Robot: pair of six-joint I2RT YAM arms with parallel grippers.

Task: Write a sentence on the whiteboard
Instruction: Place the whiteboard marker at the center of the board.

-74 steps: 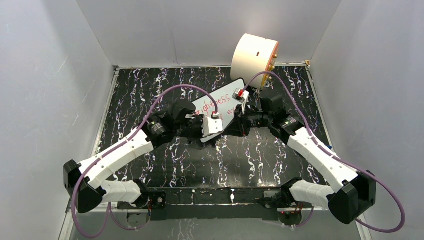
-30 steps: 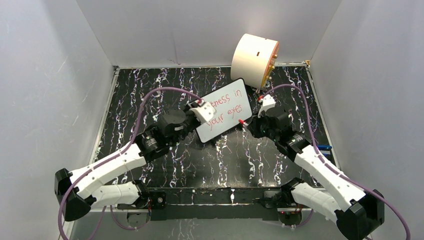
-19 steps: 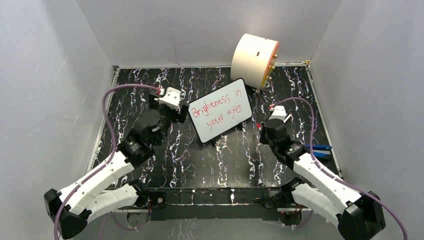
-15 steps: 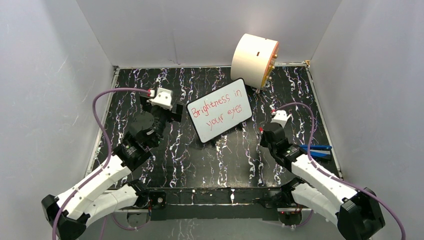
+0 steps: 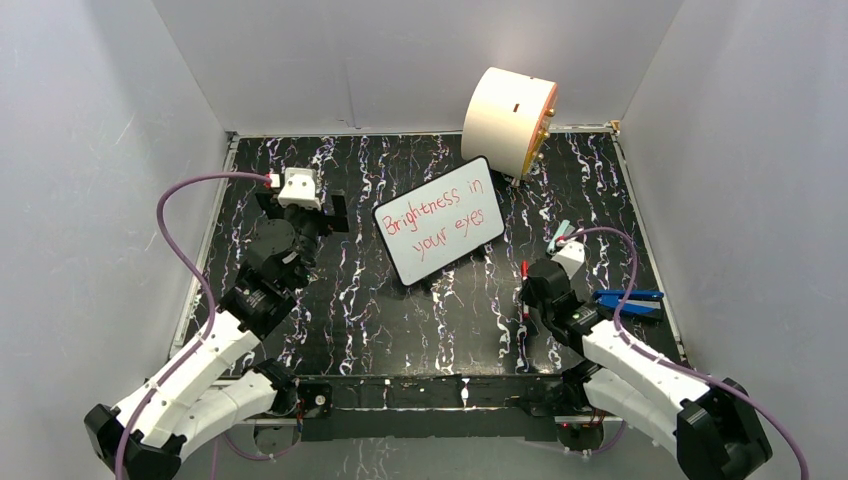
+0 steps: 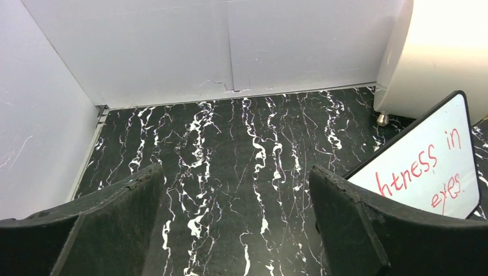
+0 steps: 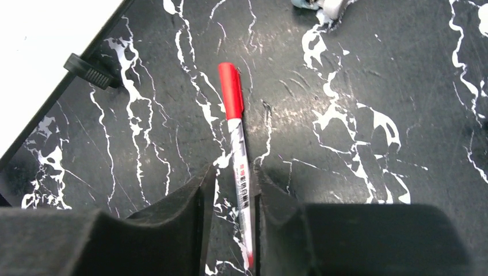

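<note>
The whiteboard (image 5: pixel 440 222) lies tilted mid-table; its right part shows in the left wrist view (image 6: pixel 426 167) and a corner in the right wrist view (image 7: pixel 46 46). The sentence (image 5: pixel 441 217) reads "Brightness in your eyes" in red, over two lines. My left gripper (image 5: pixel 300 207) (image 6: pixel 236 190) is left of the board, wide open and empty. My right gripper (image 5: pixel 527 300) (image 7: pixel 234 172) is low over the table, near-right of the board. Its jaws are slightly apart around a red-capped marker (image 7: pixel 239 155) (image 5: pixel 523 285) that rests on the table against the right finger, with a gap on the left.
A big cream cylinder (image 5: pixel 510 118) (image 6: pixel 437 52) stands at the back, just behind the board. A blue tool (image 5: pixel 628 299) lies by the right wall. A small teal and pink object (image 5: pixel 560 232) sits right of the board. White walls enclose the black marbled table (image 5: pixel 400 310).
My left gripper has let go of the marker's cap, opened wide and pulled back left. My right arm has drawn back toward me with the marker, set it down, and its jaws have parted.
</note>
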